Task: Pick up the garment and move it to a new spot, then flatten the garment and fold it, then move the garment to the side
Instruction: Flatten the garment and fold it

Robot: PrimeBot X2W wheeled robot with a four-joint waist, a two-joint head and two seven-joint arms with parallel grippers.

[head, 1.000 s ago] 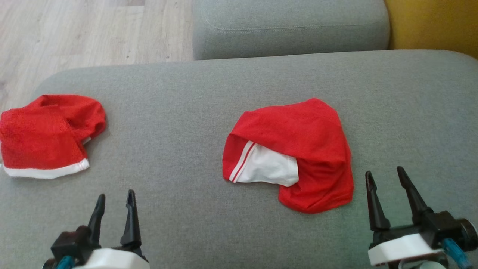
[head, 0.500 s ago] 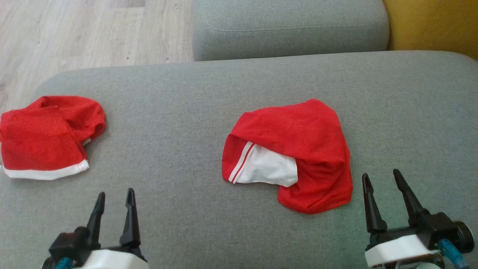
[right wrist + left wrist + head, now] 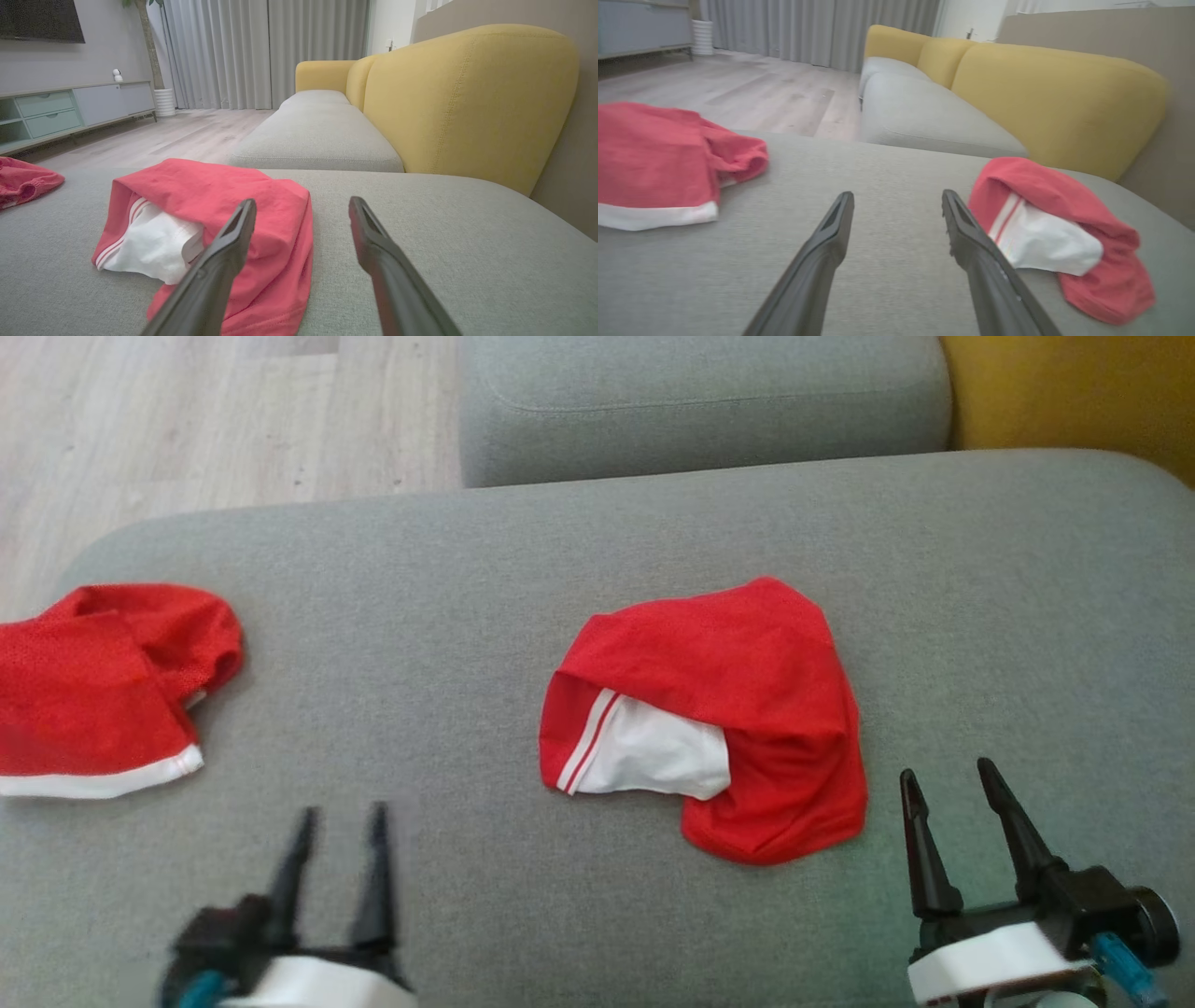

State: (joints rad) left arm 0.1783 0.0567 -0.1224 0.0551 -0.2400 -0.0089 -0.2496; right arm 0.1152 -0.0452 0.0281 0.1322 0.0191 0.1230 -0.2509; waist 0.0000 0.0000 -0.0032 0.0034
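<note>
Crumpled red mesh garment with white panel and red-white striped edge [image 3: 738, 709] lies bunched mid-way across the grey fabric sofa seat [image 3: 420, 616], nothing touching it. Likely the task piece. The second red garment with white hem [image 3: 93, 700] at the seat's far left looks already folded and parked.

Step in hand, as judged: first pickup, not yet started. To do it well, the tool should come down astride a raised fold, not a flat patch. The red ridge arching over the white panel, or the thick lobe at the garment's near right corner, both stand proud of the seat. The bite should go through several layers so the whole bundle lifts together, and stay shallow enough not to pinch the seat fabric. One tool per side would help the later spreading.

Right tool [image 3: 946, 770]: jaws wide, empty, hovering low just beside the garment's near right corner, apart from it. In the right wrist view the cloth sits ahead and to the left, partly behind the left finger. Left tool [image 3: 342, 810]: jaws wide too, empty, well apart from the garment. It sits between the two red pieces, with the task piece off its right finger in the left wrist view.
</note>
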